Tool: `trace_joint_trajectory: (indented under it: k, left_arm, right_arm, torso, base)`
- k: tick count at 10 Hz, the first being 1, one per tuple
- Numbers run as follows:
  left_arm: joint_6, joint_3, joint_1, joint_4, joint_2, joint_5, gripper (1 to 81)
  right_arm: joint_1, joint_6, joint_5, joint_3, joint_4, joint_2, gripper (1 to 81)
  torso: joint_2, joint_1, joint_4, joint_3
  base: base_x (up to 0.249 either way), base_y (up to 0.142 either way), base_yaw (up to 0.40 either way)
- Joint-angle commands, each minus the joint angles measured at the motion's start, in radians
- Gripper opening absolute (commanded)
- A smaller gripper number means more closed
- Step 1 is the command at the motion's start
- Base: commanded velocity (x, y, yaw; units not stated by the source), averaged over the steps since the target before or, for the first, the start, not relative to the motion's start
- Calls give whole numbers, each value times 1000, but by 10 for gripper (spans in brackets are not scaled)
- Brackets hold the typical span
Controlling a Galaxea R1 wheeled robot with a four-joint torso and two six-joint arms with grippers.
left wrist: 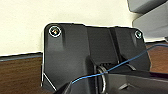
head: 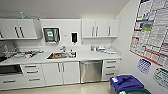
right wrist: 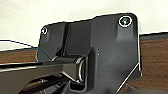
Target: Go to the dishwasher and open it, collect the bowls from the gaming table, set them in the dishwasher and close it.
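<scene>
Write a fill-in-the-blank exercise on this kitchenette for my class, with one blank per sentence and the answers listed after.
1. The dishwasher door is ____.
2. The dishwasher stands under the counter, between white cabinet doors and a stack of ____.
3. Set into the counter, up and to the left of the dishwasher, is a steel ____.
4. The lid of the bin by the poster wall is ____ in colour.

Answers: shut; drawers; sink; blue
</scene>
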Motion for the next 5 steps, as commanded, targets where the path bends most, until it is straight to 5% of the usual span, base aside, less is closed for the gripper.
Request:
trace_joint_trajectory:
  k: [1, 5]
  left_arm:
    - [-1, 3, -44, -5, -15, 55, 811]
    - [-1, 3, -44, -6, -15, 49, 811]
  right_arm:
    - [50, -3, -64, 12, 9, -22, 811]
    - [50, -3, -64, 9, 6, -15, 811]
  torso:
    - [0, 0, 0, 0]
    - [0, 0, 0, 0]
  base:
    - [97, 0, 0]
    - [104, 0, 0]
